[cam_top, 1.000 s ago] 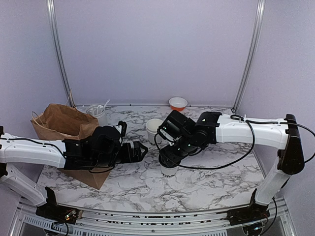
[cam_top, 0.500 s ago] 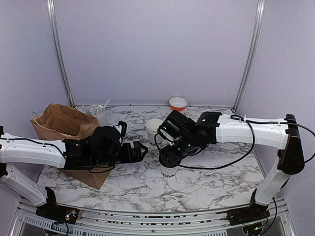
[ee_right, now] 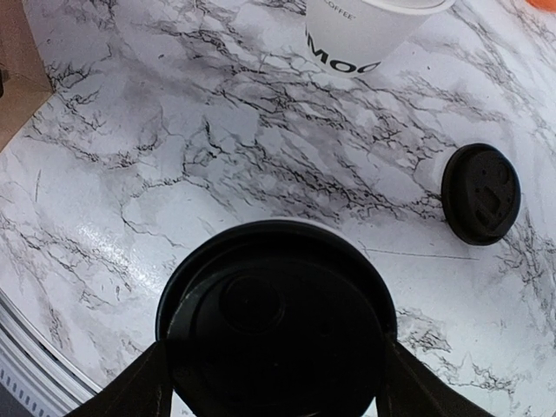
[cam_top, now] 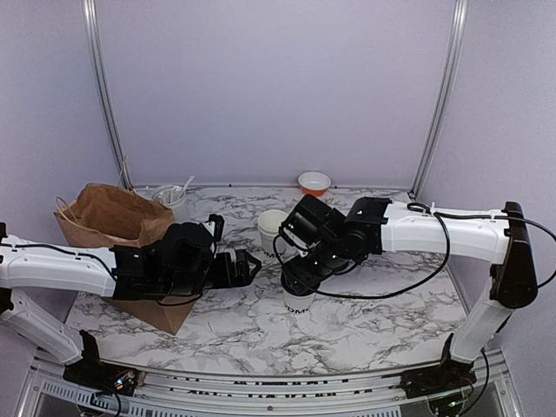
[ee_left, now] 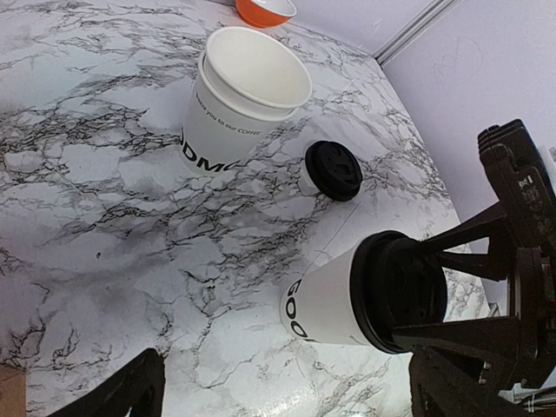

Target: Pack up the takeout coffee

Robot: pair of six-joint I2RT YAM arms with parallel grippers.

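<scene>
From overhead, my right arm covers most of the lidded cup; only its lower white wall with dark lettering shows below the wrist. The loose lid is hidden entirely there. I find it only in the wrist views, flat on the marble table at about 4 o'clock from the open cup. The orange bowl is cut off by the top edge of the left wrist view. The lettering on both cups is only partly readable.

The right gripper sits over the lidded cup, one finger at each side of the black lid's rim, pinching it. Its fingers are black against the black lid, so the contact line is hard to trace. That cup stands near table centre, at 6 o'clock from the open cup.

The left gripper is spread wide and holds nothing. It hangs over bare marble at 9 o'clock from the lidded cup. The paper bag stands at far 9 o'clock, with the utensil canister just behind it.
</scene>
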